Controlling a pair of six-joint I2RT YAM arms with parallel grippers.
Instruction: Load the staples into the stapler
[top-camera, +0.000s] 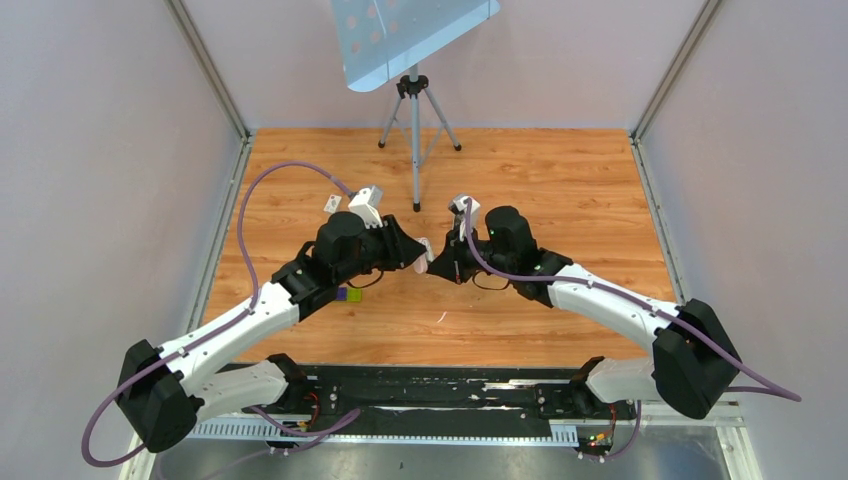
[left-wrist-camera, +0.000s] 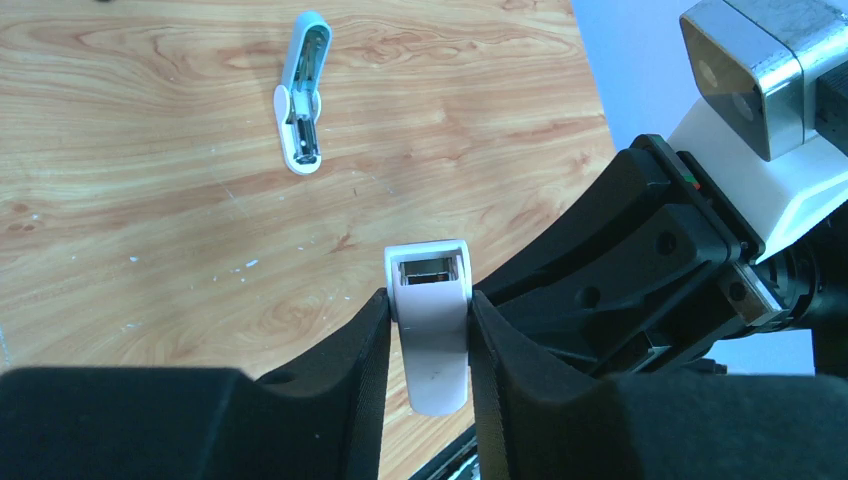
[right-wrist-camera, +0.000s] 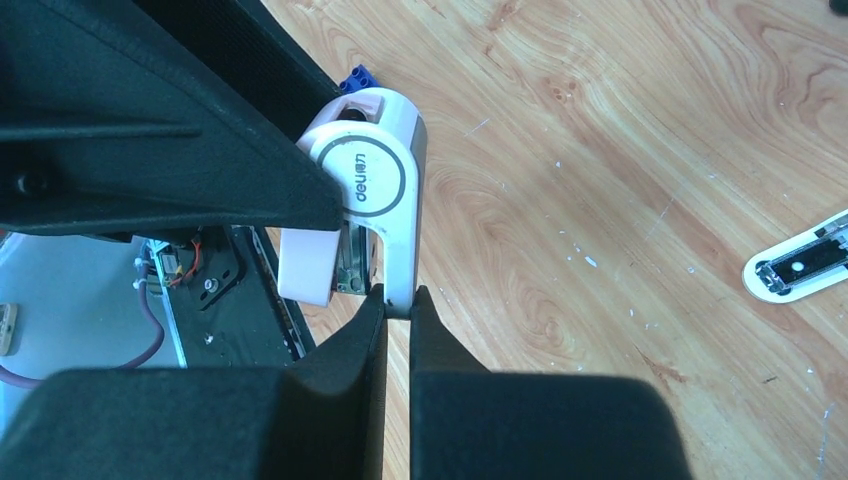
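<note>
The pale pink stapler (left-wrist-camera: 430, 345) hangs above the table, with my left gripper (left-wrist-camera: 430, 300) opening around its pink body. Its open end, showing a metal channel, faces the left wrist camera. In the right wrist view the stapler (right-wrist-camera: 365, 180) shows a ringed logo, and its white arm runs down into my right gripper (right-wrist-camera: 398, 300), which is shut on that arm's thin tip. From above, both grippers meet at the stapler (top-camera: 425, 246) over the middle of the table. No staples are plainly visible.
A white elongated piece with a metal channel (left-wrist-camera: 303, 95) lies flat on the wood; it also shows in the right wrist view (right-wrist-camera: 800, 268). A purple-and-green block (top-camera: 347, 294) sits under the left arm. A white card (top-camera: 332, 203) lies further back. A tripod (top-camera: 415, 130) stands at the back.
</note>
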